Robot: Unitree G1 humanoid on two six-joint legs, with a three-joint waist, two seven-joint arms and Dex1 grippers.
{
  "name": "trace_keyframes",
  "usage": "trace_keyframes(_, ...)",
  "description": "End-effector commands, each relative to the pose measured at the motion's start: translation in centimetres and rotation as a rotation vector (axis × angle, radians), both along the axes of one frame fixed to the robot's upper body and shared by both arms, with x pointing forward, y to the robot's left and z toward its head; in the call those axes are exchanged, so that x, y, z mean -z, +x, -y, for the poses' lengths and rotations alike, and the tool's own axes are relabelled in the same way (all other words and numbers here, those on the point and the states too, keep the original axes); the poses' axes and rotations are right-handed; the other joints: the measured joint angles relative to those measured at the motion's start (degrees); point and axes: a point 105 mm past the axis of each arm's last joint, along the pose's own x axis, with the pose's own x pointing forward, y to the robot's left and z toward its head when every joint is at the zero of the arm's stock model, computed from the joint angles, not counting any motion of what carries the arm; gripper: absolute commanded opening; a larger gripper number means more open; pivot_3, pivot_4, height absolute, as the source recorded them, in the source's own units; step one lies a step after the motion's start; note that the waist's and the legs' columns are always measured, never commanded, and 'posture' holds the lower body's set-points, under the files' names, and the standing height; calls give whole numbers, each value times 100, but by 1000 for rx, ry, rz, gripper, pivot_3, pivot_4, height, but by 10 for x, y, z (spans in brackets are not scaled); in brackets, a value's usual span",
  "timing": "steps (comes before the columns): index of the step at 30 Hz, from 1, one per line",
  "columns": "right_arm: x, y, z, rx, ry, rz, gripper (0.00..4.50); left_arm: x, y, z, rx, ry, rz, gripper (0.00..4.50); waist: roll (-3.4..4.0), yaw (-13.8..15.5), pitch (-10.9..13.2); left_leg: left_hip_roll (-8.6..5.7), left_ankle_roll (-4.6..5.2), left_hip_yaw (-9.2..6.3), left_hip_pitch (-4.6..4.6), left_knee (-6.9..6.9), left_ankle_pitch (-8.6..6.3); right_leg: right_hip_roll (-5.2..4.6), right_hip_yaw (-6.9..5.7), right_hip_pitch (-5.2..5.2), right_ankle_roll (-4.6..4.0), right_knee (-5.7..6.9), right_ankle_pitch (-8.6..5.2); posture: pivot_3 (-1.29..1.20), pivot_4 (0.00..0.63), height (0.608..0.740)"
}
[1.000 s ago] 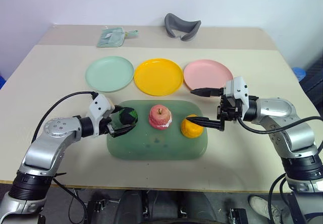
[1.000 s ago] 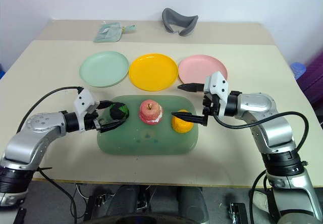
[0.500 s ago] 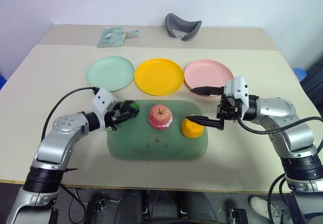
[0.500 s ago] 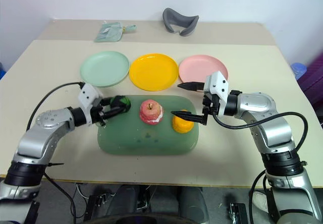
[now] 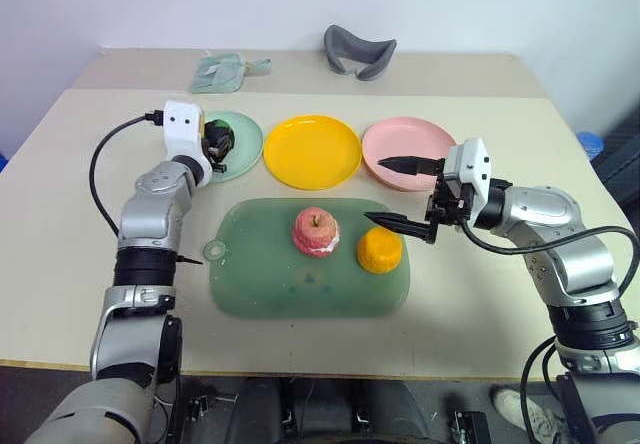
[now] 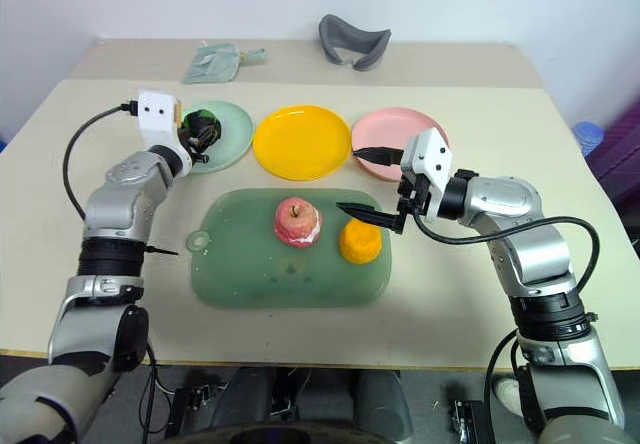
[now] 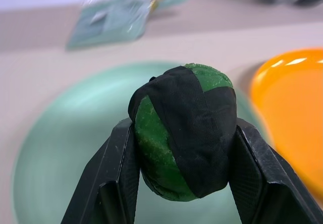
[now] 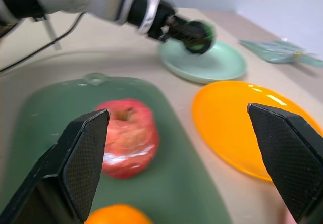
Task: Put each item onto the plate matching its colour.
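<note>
Your left gripper point(image 7: 182, 183) clamps the green-black ball point(image 7: 184, 138) over the far-left mint plate point(image 5: 243, 144), ready to release; your right gripper point(image 5: 400, 192) gapes wide near the citrus point(image 5: 380, 250).

Three round plates sit in a row on the far side of the desk point(image 5: 560, 154): mint green plate point(image 5: 240, 139) on the left, yellow plate point(image 5: 312, 150) in the middle, pink plate point(image 5: 400, 144) on the right. The dark green-black ball point(image 7: 184, 130) is held just above the mint plate. The pink-red apple point(image 5: 316, 232) and the orange citrus point(image 5: 380, 250) sit side by side nearer, apart from the plates.
</note>
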Motion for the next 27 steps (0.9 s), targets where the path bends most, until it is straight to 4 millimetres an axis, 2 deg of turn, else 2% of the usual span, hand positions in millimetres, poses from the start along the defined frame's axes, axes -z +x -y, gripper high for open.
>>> trace_keyframes(1, -20, 7, 1, 70, 49, 79, 4500, -18, 4, -3, -28, 11, 78, 2272, 0, -5, 0, 0, 0, 0, -1, 0, 0, 0, 0, -1, 0, 0, 0, 0, 150, 740)
trace_keyframes(6, -26, 8, -6, 84, 101, 92, 4500, -12, 3, -9, -49, 13, 70, 2272, 0, -10, 0, 1, -2, 0, -6, -2, 1, 1, -2, -8, 0, 1, 0, 0, 150, 740)
trace_keyframes(17, -41, 7, -24, 37, 213, 120, 4500, -12, 4, -26, -143, -5, 83, 2272, 0, -10, 0, 1, -4, 0, -6, -2, 2, 2, -2, -8, 0, 2, 0, 0, 150, 740)
trace_keyframes(20, -43, 7, -27, 27, 219, 124, 4500, -11, 3, -27, -147, -19, 80, 3154, 0, -2, 0, 1, -4, 0, -8, -1, 2, 1, -3, -8, 0, 2, 0, 0, 150, 740)
trace_keyframes(22, -43, 7, -28, 23, 219, 127, 4500, -12, 2, -27, -150, -22, 82, 4129, 0, -9, 0, 0, -4, 0, -8, -1, 2, 1, -3, -8, 0, 2, 0, 0, 150, 740)
trace_keyframes(23, -43, 7, -28, 22, 219, 128, 4500, -13, 2, -27, -149, -28, 88, 4419, 0, -12, 0, 1, -4, 0, -8, -1, 2, 1, -3, -9, 0, 2, 0, 0, 150, 740)
trace_keyframes(27, -44, 7, -27, 22, 214, 131, 4500, -28, 0, -19, -85, -114, 167, 4419, 0, -15, 0, 1, -4, 0, -8, -1, 2, 1, -3, -9, 0, 2, 0, 0, 150, 740)
